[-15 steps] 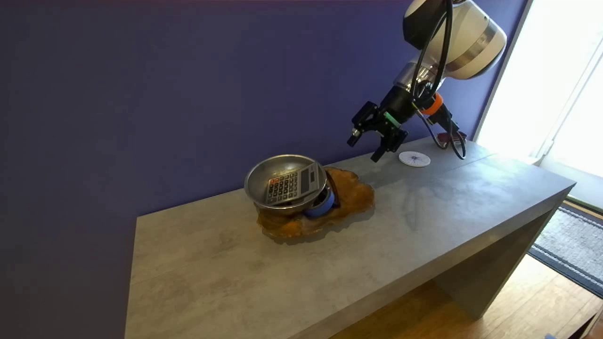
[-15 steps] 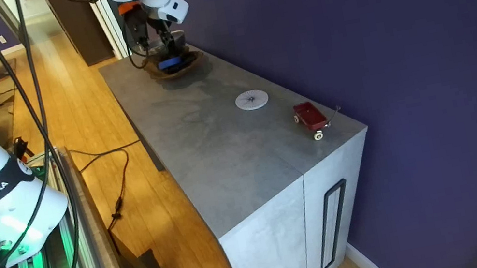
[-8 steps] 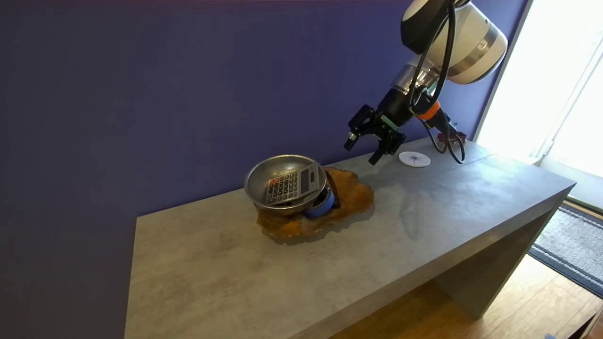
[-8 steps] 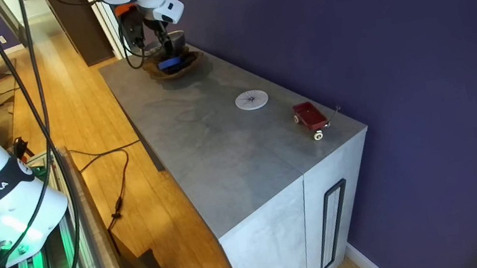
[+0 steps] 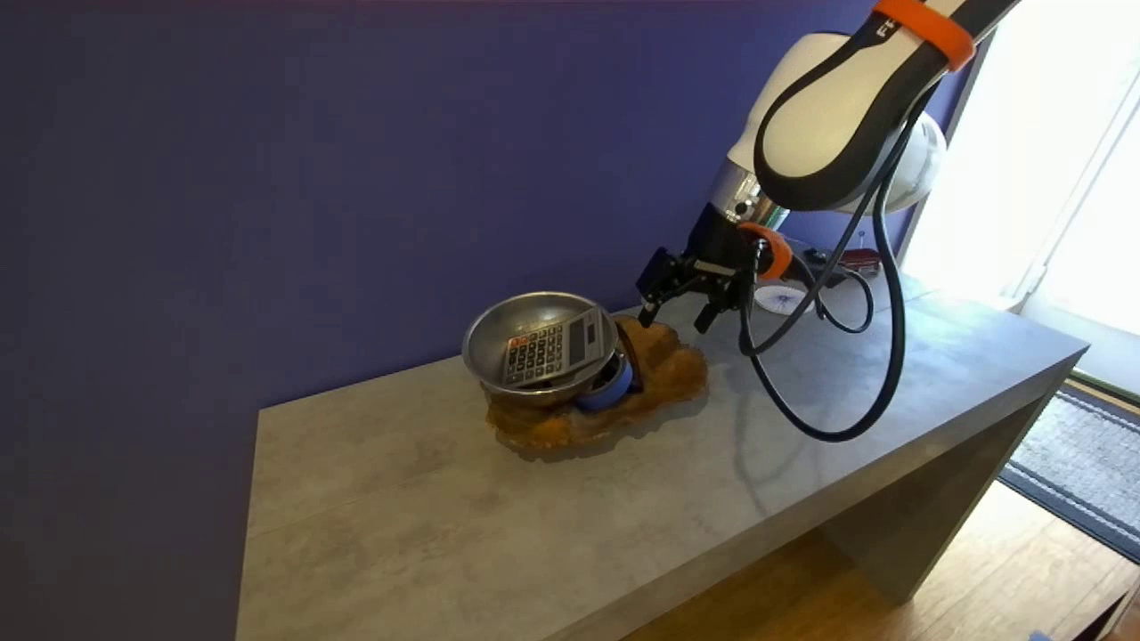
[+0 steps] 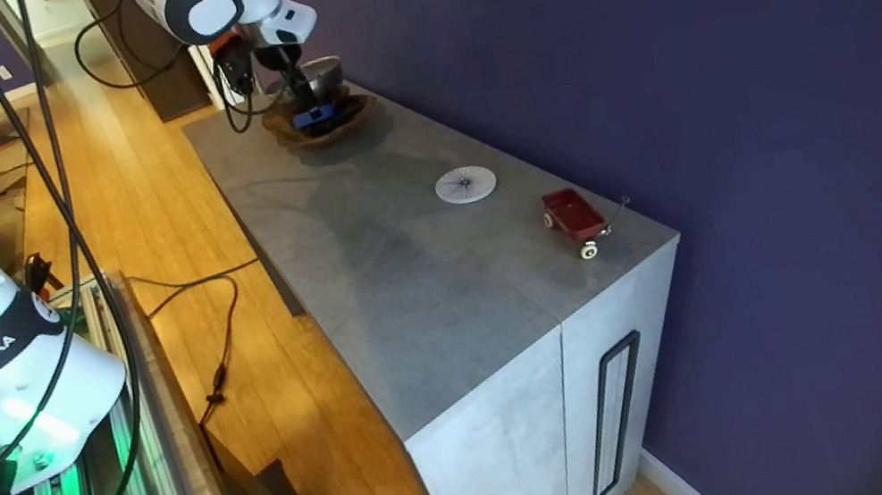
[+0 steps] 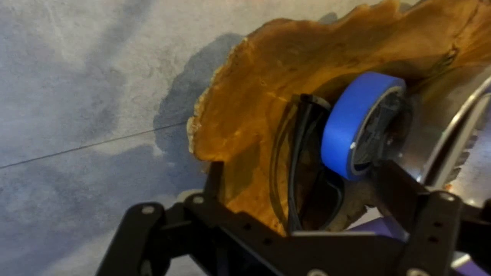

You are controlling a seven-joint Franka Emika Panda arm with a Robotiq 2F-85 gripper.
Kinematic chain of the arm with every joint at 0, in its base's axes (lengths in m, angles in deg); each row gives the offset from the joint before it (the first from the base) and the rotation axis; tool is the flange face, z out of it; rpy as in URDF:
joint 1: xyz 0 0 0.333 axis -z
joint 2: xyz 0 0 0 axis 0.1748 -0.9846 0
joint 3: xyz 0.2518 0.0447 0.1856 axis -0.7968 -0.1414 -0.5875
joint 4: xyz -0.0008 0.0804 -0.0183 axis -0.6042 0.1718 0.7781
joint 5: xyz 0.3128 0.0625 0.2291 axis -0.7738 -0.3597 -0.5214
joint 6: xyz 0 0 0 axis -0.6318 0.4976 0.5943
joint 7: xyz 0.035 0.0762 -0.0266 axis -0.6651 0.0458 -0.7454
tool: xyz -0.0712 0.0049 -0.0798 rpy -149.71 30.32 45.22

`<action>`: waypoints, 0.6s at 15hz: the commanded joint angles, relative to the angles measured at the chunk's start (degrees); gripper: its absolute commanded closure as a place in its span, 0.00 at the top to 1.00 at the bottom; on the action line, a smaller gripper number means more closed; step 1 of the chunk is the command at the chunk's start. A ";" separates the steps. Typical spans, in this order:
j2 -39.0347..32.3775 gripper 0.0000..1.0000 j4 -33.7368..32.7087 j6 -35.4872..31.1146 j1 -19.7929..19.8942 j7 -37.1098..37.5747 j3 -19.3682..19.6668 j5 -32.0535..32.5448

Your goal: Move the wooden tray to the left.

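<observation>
The wooden tray [image 5: 674, 369], orange-brown with an irregular outline, lies on the grey table near the wall; it also shows in the other views [image 6: 282, 133] [image 7: 249, 84]. A silver metal bowl [image 5: 490, 343] sits on it, with a grey calculator [image 5: 534, 353] inside. A blue tape roll [image 7: 343, 130] stands in the tray beside the bowl. A black curved item [image 7: 295, 165] lies next to the roll. My gripper [image 5: 675, 322] is open and empty above the tray's bare end. In the wrist view my gripper [image 7: 301, 170] has its fingers wide apart over the tray, roll and black item.
A white disc [image 6: 466, 185] lies on the table [image 6: 415, 306], and a small red wagon [image 6: 574, 213] stands beyond it near the table's end. A purple wall [image 5: 356, 178] runs close along the table's back edge. A loose black cable [image 5: 891, 374] hangs from the arm.
My gripper has come down and slightly left in an exterior view, closer over the tray's bare end. The arm has swung lower with it. The tray and its contents have not moved.
</observation>
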 commanded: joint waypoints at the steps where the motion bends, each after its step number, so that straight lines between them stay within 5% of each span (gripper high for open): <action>1: 0.71 1.00 0.06 -0.98 3.26 5.22 -3.15 6.18; 9: 0.53 1.00 -2.67 1.31 9.54 11.89 -9.44 16.29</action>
